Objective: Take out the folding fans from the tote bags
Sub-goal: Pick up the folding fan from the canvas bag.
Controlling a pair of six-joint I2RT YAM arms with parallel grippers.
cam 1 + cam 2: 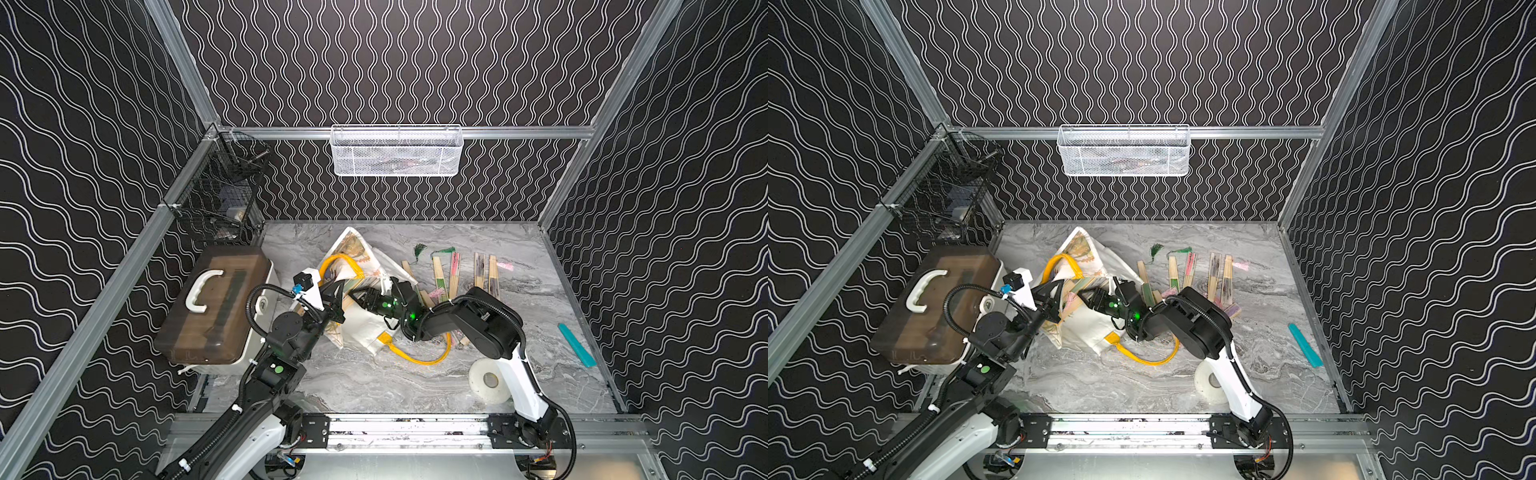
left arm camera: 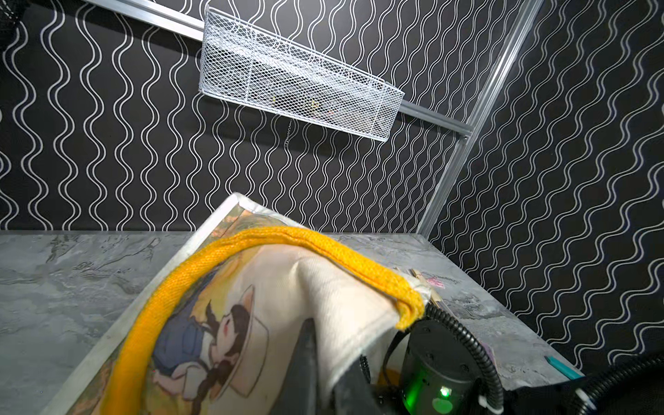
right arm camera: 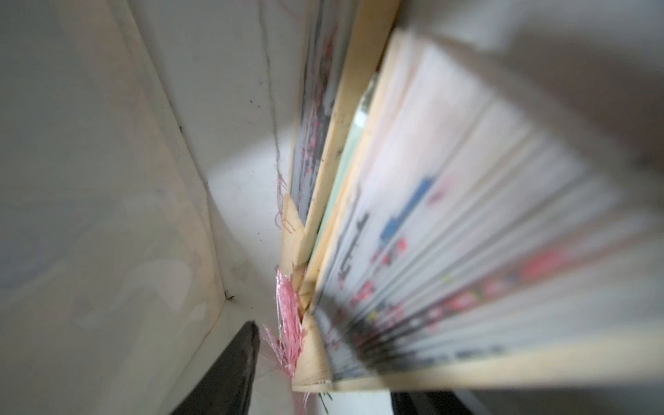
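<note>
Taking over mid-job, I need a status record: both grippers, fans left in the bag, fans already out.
left gripper: shut on the tote bag rim, holding it up
right gripper: inside the bag mouth, astride fans; grip unclear
fans in bag: at least two, pink tassel beside them
fans out: several on the table beside the bag

Your left arm (image 1: 257, 436), based at seven o'clock in both top views, has a white lower link and black joints, and one housing carries a round green dot (image 1: 278, 368). A ribbed black hose (image 1: 249, 309) loops up to a blue plug (image 1: 296, 289). Its left claw (image 1: 337, 291) is black and pointed. Your right arm (image 1: 521, 382), at five o'clock, matches it, with green lights (image 1: 412, 315) glowing near the wrist. Black screwed plates (image 1: 315, 428) anchor both bases.
</note>
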